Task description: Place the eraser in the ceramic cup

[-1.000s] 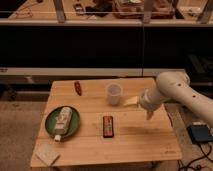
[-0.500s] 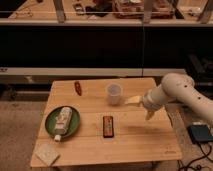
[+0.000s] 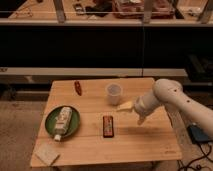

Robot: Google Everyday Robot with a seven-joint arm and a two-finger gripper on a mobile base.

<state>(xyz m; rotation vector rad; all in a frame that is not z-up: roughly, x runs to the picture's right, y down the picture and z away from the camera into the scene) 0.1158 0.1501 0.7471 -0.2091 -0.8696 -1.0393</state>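
Its pale fingers (image 3: 124,106) spread apart and empty, the gripper (image 3: 131,113) hovers just right of the flat, dark rectangular eraser (image 3: 108,126) lying near the whitish ceramic cup (image 3: 114,93), likely light, stiff, best pinched across its long edges.

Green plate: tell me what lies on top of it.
A pale bottle-shaped item lies across the plate, hiding the part beneath it; green rim shows around. The gripper, open, hangs over the table near the cup, away from the plate.
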